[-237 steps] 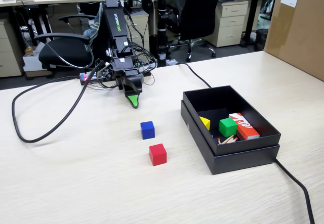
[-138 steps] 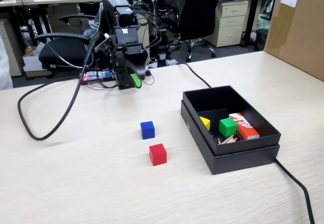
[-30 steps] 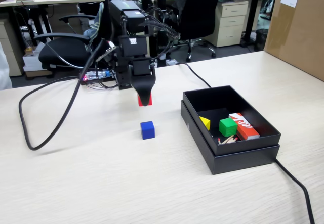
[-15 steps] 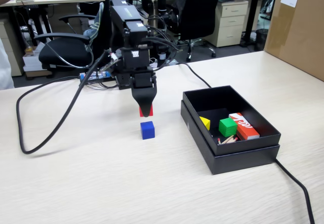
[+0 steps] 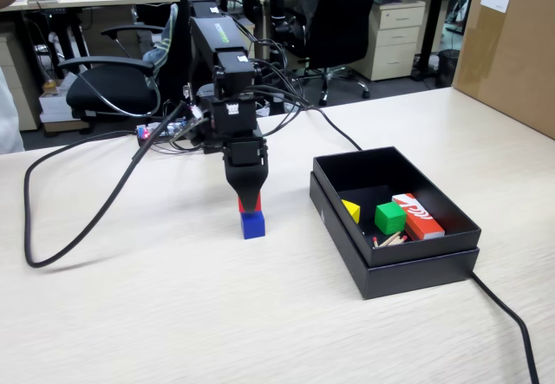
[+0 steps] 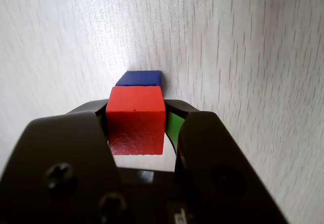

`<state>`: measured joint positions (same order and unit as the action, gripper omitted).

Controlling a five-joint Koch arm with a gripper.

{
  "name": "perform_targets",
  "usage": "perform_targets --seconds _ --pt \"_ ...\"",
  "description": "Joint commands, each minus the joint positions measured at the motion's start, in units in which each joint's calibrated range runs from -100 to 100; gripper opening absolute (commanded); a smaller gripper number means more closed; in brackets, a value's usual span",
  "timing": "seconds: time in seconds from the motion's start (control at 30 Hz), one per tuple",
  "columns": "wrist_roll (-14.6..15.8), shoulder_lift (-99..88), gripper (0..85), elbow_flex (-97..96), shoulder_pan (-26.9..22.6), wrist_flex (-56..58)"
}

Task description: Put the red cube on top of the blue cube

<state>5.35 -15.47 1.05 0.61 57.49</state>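
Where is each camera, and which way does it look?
Fixed view: stands past the table's front edge, raised, facing the arm, whose gripper holds the red cube over the blue cube; a black box sits right.
Wrist view: rides on the gripper, looking down along its jaws at the table.
Both show the red cube and blue cube.

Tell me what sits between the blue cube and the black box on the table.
Nothing: in the fixed view, only bare table separates the blue cube from the black box. The wrist view does not show the box.
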Motion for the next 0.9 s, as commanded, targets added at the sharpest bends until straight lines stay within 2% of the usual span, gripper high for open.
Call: perform_targets --seconds 0.0,0.63,0.67,0.7,0.87 --pt "0.2 -0.4 0.9 5.0 0.1 -2.1" --pt "0.4 0.6 1.2 4.6 -0.2 -2.8" --pt "0.4 0.6 2.0 4.5 -0.2 -2.8" --pt "0.3 0.7 11.4 4.1 -0.3 -2.8" --pt "0.3 1.1 13.7 3.6 -0.3 -2.8"
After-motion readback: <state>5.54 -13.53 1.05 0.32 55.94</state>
